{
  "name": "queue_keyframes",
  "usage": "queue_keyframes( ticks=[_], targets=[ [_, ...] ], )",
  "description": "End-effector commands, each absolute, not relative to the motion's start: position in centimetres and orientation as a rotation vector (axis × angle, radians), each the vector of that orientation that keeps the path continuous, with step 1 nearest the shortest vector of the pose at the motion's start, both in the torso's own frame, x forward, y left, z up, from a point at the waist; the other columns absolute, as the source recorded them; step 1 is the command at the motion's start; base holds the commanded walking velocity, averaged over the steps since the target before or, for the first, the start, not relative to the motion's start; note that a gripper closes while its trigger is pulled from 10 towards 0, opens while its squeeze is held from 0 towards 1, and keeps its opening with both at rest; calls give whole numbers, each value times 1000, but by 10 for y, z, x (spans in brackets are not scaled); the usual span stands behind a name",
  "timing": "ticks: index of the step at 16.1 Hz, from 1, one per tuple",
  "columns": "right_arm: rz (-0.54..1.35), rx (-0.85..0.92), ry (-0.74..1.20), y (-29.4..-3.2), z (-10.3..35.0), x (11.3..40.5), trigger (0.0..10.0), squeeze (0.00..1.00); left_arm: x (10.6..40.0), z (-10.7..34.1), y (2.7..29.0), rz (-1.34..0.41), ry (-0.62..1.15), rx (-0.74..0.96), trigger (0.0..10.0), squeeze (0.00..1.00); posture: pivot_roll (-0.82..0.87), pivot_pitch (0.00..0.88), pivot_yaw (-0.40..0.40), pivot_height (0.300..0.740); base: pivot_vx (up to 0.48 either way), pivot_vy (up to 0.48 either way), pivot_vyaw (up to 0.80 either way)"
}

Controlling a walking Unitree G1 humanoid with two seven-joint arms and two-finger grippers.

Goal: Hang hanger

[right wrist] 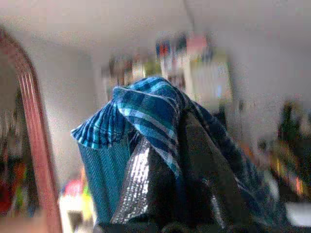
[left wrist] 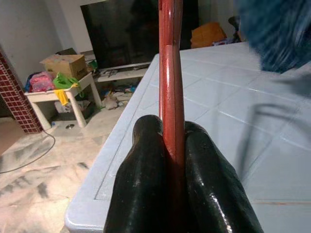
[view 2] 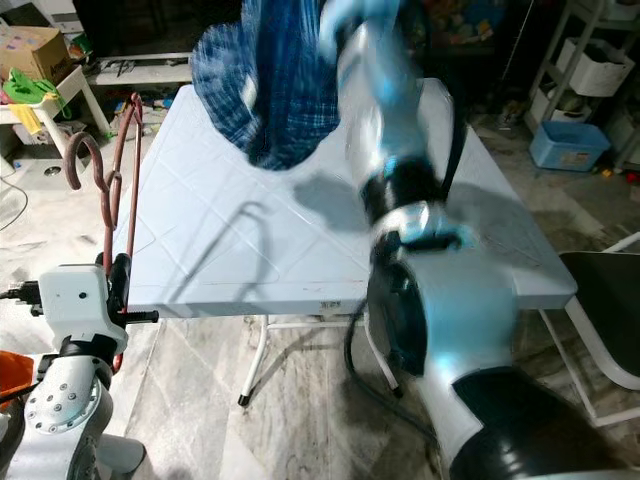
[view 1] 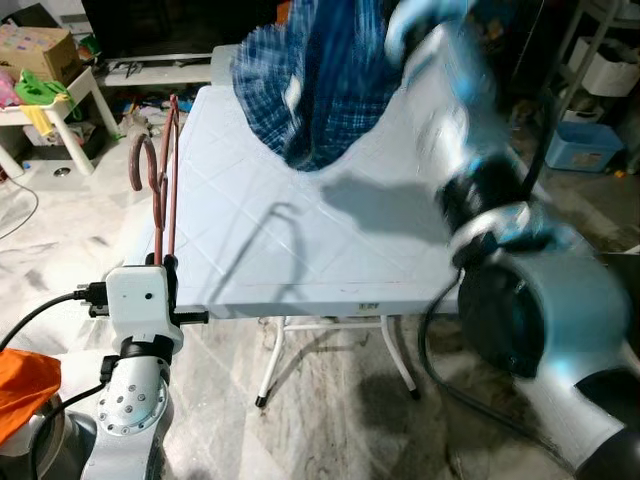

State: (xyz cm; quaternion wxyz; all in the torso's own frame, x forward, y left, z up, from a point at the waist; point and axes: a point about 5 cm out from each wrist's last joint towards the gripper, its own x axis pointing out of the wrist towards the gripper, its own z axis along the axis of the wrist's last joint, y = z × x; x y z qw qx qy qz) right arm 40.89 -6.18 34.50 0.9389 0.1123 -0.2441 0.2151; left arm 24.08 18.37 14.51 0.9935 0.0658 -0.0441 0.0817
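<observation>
Your left gripper (left wrist: 174, 160) pinches the reddish-brown plastic hanger (view 1: 160, 190) by one of its shoulders at the near left corner of the white folding table (view 1: 300, 250), hook up, upright. Your right gripper (right wrist: 175, 160), raised above the table's far side, is clamped on a blue plaid shirt (view 1: 320, 70) that droops limp. Expect the hanger to feel stiff and light; the cloth looks soft and may slide, so take it near the collar.

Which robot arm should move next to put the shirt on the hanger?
Probably the right gripper: it holds the blue plaid shirt lifted above the table, while the left gripper just holds the red hanger upright.
</observation>
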Motion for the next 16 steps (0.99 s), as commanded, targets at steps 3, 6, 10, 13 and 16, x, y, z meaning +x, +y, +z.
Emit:
queue_keyframes(
  ticks=[3, 6, 10, 13, 16],
  targets=[
    [686, 38, -123, -38, 244, 405, 10000, 0, 241, 150, 183, 160, -104, 137, 10000, 0, 57, 52, 1, 740, 0, 0, 0],
    [854, -83, 24, -44, 183, 386, 10000, 1000, 242, 149, 183, 152, -97, 130, 10000, 0, 46, 56, 9, 740, 0, 0, 0],
    [864, -124, 39, -54, 178, 384, 10000, 1000, 244, 148, 181, 140, -94, 122, 10000, 0, 39, 52, 14, 740, 0, 0, 0],
    [427, -256, -38, -91, 202, 407, 10000, 1000, 245, 147, 180, 138, -93, 119, 10000, 0, 48, 50, 7, 740, 0, 0, 0],
    [191, -359, -59, -128, 215, 416, 10000, 1000, 242, 146, 183, 154, -84, 122, 10000, 0, 52, 50, 1, 740, 0, 0, 0]
  ],
)
